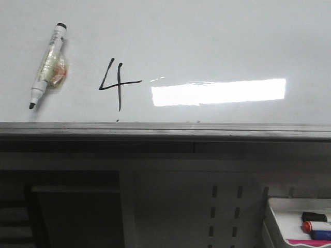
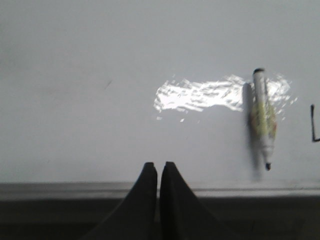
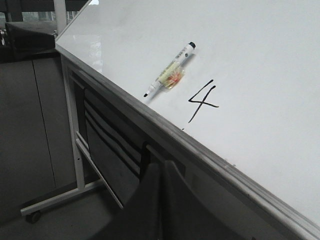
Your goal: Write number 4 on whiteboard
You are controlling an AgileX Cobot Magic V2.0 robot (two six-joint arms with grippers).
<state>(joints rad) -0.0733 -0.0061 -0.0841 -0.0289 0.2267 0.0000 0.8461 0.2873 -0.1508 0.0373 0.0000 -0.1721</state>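
A thin black number 4 (image 1: pixel 117 82) is drawn on the whiteboard (image 1: pixel 217 41), left of the bright glare. It also shows in the right wrist view (image 3: pixel 202 100), and its edge in the left wrist view (image 2: pixel 313 122). A white marker pen (image 1: pixel 48 64) with a yellow band clings to the board left of the digit, tip down; it shows in the left wrist view (image 2: pixel 263 117) and right wrist view (image 3: pixel 169 76). My left gripper (image 2: pixel 159 166) is shut and empty, before the board's lower rail. My right gripper (image 3: pixel 161 164) is shut and empty, below the rail. Neither gripper shows in the front view.
A dark grey metal rail (image 1: pixel 165 130) runs along the board's lower edge. A small white tray (image 1: pixel 300 222) with a red-capped and a blue marker stands at the lower right. The board's wheeled stand frame (image 3: pixel 75 150) is below the board.
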